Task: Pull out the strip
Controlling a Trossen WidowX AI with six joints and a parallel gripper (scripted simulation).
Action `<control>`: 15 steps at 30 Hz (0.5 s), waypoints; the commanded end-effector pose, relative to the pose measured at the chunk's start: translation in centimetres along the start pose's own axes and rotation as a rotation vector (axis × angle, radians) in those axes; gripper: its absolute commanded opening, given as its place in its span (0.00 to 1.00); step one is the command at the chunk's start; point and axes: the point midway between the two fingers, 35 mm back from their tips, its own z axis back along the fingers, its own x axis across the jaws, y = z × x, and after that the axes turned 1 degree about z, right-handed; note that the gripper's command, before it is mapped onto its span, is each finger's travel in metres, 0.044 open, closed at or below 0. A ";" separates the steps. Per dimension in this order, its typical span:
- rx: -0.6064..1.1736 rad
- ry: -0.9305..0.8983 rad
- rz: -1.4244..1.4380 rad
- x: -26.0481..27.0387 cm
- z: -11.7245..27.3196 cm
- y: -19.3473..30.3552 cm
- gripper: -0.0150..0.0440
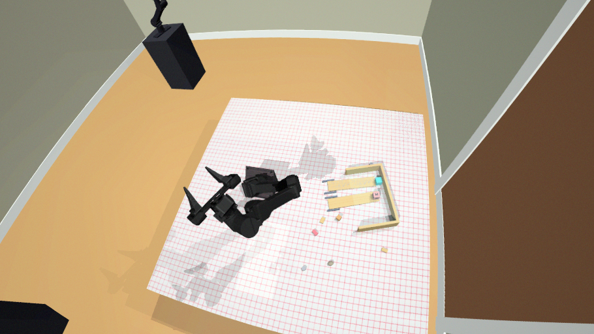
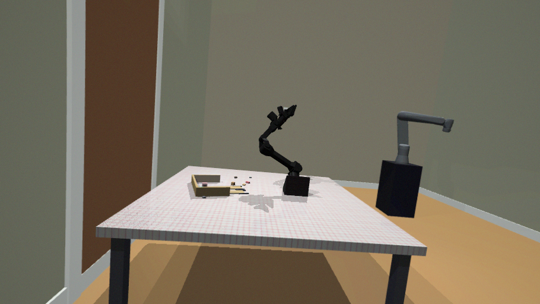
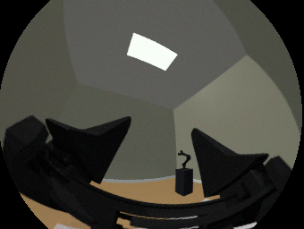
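A gridded worktop (image 1: 290,265) fills mid-frame. The end effector (image 1: 198,186), centre-left, gapes wide, empty. The labelled cube (image 1: 376,194) sits right on the lower strip (image 1: 350,201); the neighbouring strip (image 1: 352,182) risks a mistaken pull.

A worktop (image 1: 290,124) with a pink grid carries the arm's black base (image 1: 259,174), a U-shaped wooden frame (image 1: 390,195), two wooden strips (image 1: 350,183) inside it, and small scattered blocks (image 1: 314,231) nearby, loose on the grid.
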 end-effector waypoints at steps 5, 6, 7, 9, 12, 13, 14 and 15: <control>0.098 -0.114 -0.066 2.4 -1.2 2.5 0.93; 0.140 -0.144 -0.058 3.2 -1.7 3.8 0.93; 0.182 -0.175 -0.050 4.1 -2.0 5.1 0.93; 0.263 -0.239 -0.033 5.9 -2.2 7.7 0.93; 0.296 -0.289 -0.006 7.0 -2.1 9.2 0.93; 0.292 -0.313 0.018 7.3 -1.9 9.5 0.93; 0.312 -0.348 0.036 8.1 -1.7 10.5 0.93; 0.350 -0.384 0.044 9.0 -1.4 11.8 0.93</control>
